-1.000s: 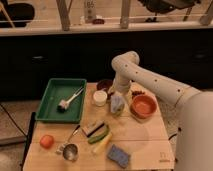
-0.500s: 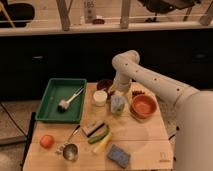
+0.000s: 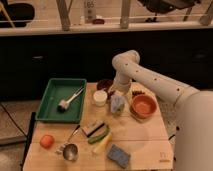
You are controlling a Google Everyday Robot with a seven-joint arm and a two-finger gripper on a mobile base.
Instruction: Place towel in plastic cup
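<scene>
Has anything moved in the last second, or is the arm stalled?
No visible change. The gripper stays just above the pale grey towel, beside the white plastic cup. The green tray, the orange bowl and the rest are where they were.

On the table [image 3: 150, 136], a tray [image 3: 50, 106] sits at the left with a brush [image 3: 70, 98] in it. Just right of the tray stands the plastic cup [image 3: 100, 97], then the towel [image 3: 117, 105] — the gripper [image 3: 116, 94] directly over it — then a bowl [image 3: 144, 106]. A sponge [image 3: 118, 156] lies near the front edge.
</scene>
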